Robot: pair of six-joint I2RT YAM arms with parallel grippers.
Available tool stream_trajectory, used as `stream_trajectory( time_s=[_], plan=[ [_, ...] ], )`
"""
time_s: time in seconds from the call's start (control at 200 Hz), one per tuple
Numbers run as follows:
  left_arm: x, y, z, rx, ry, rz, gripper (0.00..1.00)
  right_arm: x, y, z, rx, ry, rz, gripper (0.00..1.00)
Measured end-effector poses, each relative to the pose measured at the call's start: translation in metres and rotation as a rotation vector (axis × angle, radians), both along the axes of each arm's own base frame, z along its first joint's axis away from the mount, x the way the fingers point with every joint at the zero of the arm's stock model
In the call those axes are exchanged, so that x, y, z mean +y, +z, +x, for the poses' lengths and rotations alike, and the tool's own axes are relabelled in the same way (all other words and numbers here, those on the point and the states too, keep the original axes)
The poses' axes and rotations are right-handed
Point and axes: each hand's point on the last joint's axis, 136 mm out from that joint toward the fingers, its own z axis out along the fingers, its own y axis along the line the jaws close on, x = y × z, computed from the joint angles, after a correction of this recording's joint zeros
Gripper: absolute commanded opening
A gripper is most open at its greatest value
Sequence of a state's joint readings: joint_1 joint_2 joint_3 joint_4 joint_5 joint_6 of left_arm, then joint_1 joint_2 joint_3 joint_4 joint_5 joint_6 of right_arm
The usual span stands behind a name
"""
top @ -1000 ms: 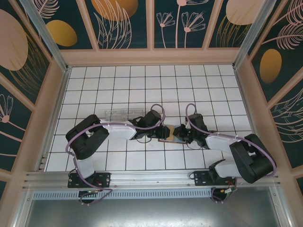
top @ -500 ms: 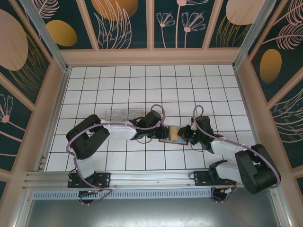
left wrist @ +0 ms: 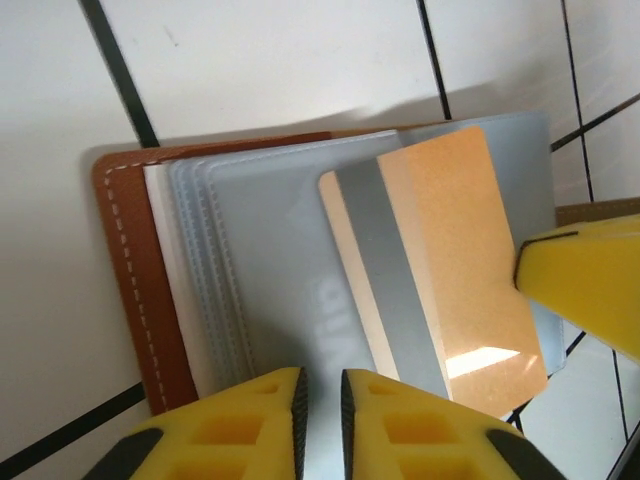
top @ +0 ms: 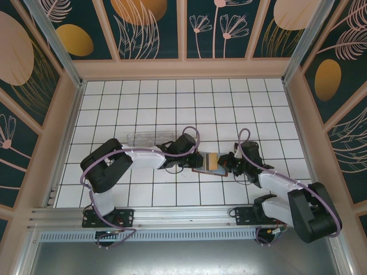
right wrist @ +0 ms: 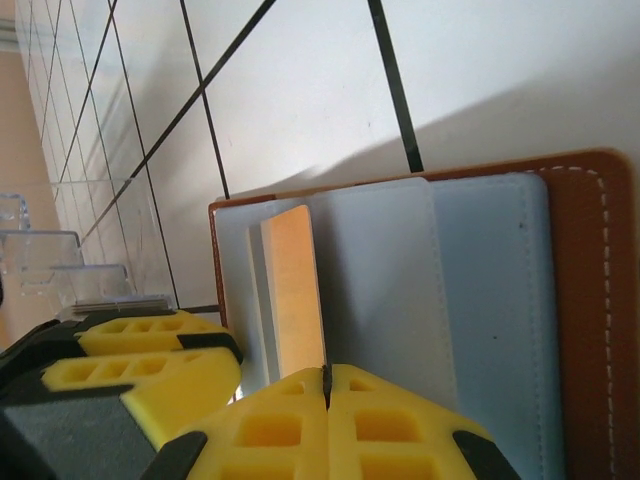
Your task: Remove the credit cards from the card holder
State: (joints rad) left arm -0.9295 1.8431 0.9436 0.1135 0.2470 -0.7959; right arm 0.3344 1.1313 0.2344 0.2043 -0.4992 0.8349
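The card holder (top: 200,169) is lying open on the white tiled table (top: 143,109), near the front and roughly midway between the two arms. Its brown stitched cover is facing down and its blue-grey sleeves are fanning upward. One orange credit card (left wrist: 440,270) with a grey stripe is sticking most of the way out of a sleeve, toward the right arm's side. A second ago that card was already showing plainly from above, between the two grippers. Now its tan face is still sitting in plain sight, further right.

The right gripper (right wrist: 327,375) is pinching the card's far edge, its yellow fingers pressed together with no gap. Its arm has been backing off to the right over the last second, the elbow swinging out toward the side wall.

The left gripper (left wrist: 322,385) is narrowing onto one of the blue-grey sleeves, with only a thin slit left between its fingers and the sleeve running through it. That arm is sitting about where it was before.

Behind the left arm, the clear plastic box (top: 150,137) is resting on the tiles, well apart from the holder and unmoved.
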Motion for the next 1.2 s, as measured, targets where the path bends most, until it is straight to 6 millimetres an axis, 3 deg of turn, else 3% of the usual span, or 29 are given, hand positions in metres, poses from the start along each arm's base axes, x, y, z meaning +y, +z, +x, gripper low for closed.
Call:
stream_trajectory(
  time_s=[0.165, 0.39, 0.631, 0.691, 0.871, 1.201],
  plan=[
    [0.0, 0.005, 0.0, -0.004, -0.004, 0.001, 0.17, 0.001, 0.0, -0.001, -0.006, 0.013, 0.0, 0.0],
    [-0.021, 0.029, 0.013, -0.042, -0.015, -0.059, 0.17, 0.002, -0.003, -0.004, 0.003, 0.024, 0.002, 0.0],
    [-0.018, -0.003, 0.011, 0.007, -0.014, 0.005, 0.15, 0.001, -0.006, -0.006, 0.012, 0.025, -0.001, 0.0],
    [-0.019, -0.002, 0.012, 0.003, -0.011, 0.005, 0.15, 0.001, -0.007, -0.006, 0.017, 0.026, -0.002, 0.0],
    [-0.018, -0.002, 0.012, 0.003, -0.011, 0.006, 0.15, 0.002, -0.01, -0.006, 0.017, 0.032, 0.0, 0.17],
    [-0.018, -0.003, 0.012, 0.006, -0.01, 0.003, 0.13, 0.008, -0.013, -0.004, 0.022, 0.056, 0.024, 0.13]
  ],
)
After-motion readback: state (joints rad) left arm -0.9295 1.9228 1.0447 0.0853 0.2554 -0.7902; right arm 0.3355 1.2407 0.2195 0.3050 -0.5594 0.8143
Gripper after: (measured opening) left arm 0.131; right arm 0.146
